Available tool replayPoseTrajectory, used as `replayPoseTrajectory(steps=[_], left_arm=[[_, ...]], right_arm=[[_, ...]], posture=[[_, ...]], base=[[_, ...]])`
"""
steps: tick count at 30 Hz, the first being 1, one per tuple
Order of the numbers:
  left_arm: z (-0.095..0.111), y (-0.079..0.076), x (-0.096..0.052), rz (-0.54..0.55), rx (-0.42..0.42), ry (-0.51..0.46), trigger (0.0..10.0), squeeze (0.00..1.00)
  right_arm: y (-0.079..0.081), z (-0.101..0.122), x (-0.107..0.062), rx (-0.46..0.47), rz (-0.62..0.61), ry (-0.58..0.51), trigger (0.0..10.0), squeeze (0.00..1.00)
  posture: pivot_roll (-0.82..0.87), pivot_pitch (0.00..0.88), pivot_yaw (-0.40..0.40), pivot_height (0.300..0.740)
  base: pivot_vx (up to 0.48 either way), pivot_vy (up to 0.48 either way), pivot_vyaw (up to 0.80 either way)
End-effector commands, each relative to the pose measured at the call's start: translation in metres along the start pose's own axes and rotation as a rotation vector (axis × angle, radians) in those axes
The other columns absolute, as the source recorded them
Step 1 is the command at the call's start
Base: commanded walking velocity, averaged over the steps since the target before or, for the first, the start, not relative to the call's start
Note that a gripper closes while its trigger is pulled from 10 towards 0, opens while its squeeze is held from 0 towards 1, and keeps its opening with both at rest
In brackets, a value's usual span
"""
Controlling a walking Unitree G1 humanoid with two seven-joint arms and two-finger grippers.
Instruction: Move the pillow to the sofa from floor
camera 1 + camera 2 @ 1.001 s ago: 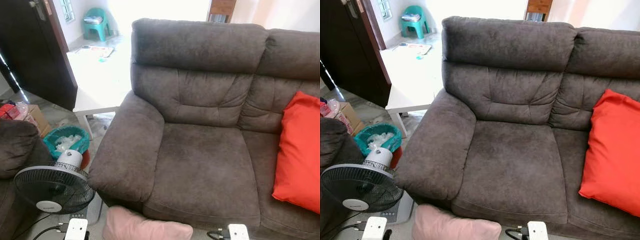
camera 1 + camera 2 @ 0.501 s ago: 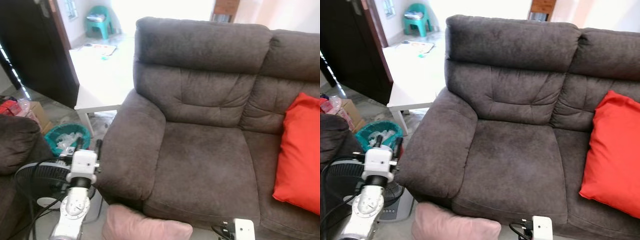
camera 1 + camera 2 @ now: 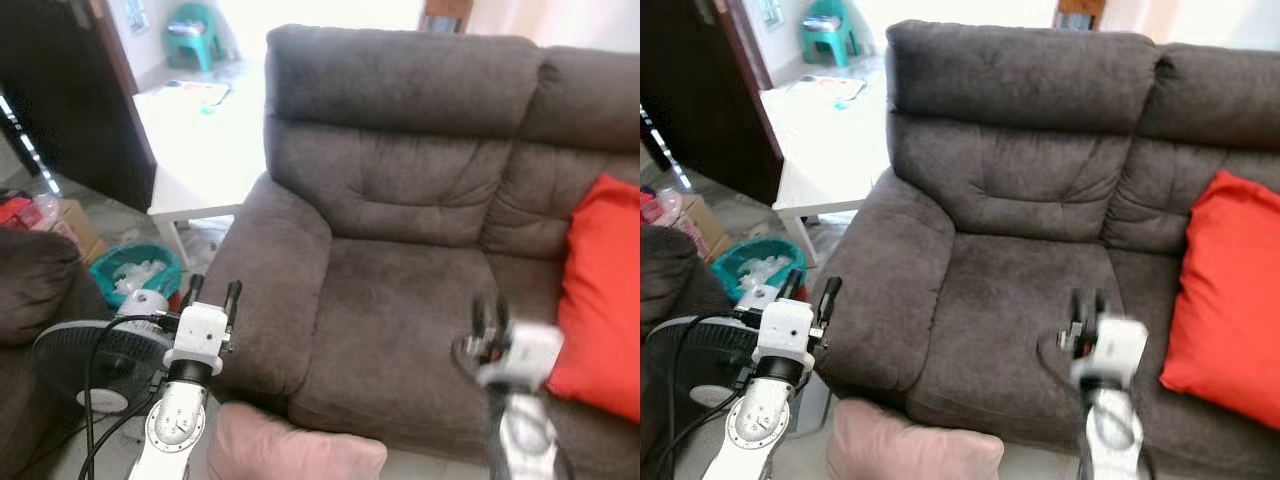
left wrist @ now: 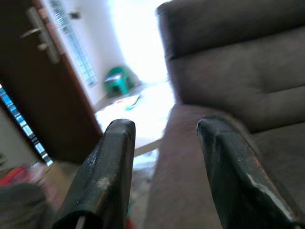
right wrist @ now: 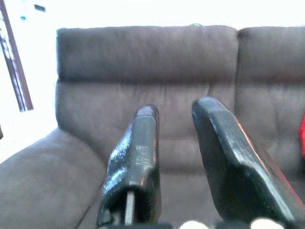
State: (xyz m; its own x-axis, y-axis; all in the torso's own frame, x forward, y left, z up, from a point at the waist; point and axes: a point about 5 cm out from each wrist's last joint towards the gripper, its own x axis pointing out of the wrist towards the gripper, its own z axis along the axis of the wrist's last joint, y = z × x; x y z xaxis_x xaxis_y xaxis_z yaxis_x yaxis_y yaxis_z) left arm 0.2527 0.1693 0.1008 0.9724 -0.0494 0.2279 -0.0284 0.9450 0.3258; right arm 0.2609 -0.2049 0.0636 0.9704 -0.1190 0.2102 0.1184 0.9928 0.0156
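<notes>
Left gripper beside sofa arm, pink pillow below, right gripper blurred

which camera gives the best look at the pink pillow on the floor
The right eye view. The pink pillow lies on the floor against the front of the sofa, and a bit more of its top shows there. The left eye view shows the same pillow, also cut off at the bottom edge. Both wrist views look at the sofa.

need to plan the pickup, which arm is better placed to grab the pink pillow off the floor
Left, probably. The left gripper is raised by the sofa armrest, almost directly above the pink pillow on the floor, its jaws open. The right gripper hangs further off, over the seat cushion near the red pillow.
</notes>
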Motion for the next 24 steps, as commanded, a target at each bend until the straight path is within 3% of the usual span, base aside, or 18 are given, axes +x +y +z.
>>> replayPoseTrajectory(steps=[1, 6, 16, 24], left_arm=[[0.007, 0.004, 0.003, 0.000, 0.000, -0.003, 10.0, 0.00], [0.011, 0.008, 0.005, 0.010, 0.005, -0.006, 10.0, 0.00], [0.015, 0.004, 0.004, 0.023, -0.018, 0.005, 10.0, 0.00], [0.011, -0.001, 0.005, 0.006, -0.040, 0.037, 10.0, 0.00]], right_arm=[[0.004, -0.013, -0.010, 0.032, -0.012, 0.069, 10.0, 0.00], [0.008, 0.007, -0.006, 0.038, 0.001, 0.046, 10.0, 0.00], [-0.008, -0.002, -0.041, 0.005, -0.016, 0.157, 10.0, 0.00], [-0.006, 0.010, -0.019, 0.032, -0.029, 0.132, 10.0, 0.00]], posture=[[0.15, 0.003, -0.028, 0.740], [0.15, 0.000, -0.032, 0.740], [0.15, 0.000, -0.064, 0.740], [0.14, 0.000, -0.066, 0.740]], base=[[0.000, 0.000, 0.00], [0.000, 0.000, 0.00], [0.000, 0.000, 0.00], [0.000, 0.000, 0.00]])
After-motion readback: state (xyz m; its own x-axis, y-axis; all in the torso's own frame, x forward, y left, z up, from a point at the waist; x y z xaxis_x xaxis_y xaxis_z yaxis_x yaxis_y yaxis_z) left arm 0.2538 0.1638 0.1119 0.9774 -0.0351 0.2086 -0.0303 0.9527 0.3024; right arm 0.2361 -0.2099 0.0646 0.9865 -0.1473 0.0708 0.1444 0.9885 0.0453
